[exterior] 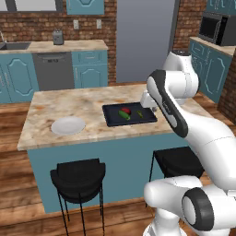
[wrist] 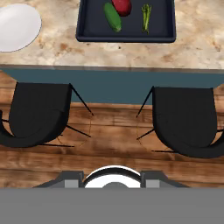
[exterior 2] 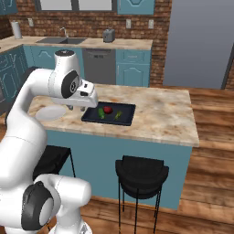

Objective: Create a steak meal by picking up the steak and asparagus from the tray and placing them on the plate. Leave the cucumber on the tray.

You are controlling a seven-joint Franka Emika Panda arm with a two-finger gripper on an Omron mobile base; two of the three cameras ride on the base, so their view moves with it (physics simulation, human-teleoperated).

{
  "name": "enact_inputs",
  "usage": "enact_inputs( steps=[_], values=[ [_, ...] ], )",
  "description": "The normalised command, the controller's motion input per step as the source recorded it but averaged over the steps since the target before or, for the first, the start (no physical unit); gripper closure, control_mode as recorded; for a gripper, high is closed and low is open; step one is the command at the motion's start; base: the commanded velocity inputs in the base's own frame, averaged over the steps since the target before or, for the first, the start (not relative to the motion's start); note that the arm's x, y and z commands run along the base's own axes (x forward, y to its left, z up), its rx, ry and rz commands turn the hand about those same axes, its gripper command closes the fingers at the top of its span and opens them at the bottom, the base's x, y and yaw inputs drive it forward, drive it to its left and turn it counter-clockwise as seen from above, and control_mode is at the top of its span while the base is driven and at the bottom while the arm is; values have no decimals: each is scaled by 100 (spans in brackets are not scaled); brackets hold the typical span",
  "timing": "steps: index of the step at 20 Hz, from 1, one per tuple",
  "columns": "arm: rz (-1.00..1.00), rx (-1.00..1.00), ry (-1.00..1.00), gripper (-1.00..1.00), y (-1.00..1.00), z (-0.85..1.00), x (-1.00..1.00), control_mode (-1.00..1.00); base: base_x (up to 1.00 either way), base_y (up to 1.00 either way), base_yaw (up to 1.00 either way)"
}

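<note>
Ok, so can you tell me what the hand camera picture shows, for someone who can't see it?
A black tray sits on a marble counter, holding a green cucumber, a dark-red steak and a thin asparagus stalk. A white plate, with nothing on it, lies on the counter to the tray's left, and two black stools stand on the wooden floor below.

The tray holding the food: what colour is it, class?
Black tray; clearest in the hand view.

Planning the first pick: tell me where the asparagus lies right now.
The asparagus lies on the black tray on the island counter, at the right of the hand view, apart from the steak and the cucumber beside it.
</note>
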Motion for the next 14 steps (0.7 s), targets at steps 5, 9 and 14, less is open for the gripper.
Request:
enact_inputs(
  steps=[5,9,14],
  values=[
    [0,0,0,-100,0,0,13,-100,0,0,0],
    [0,0,0,-100,0,-3,11,-100,0,0,0],
    [0,0,0,-100,0,-15,6,-100,0,0,0]
  ],
)
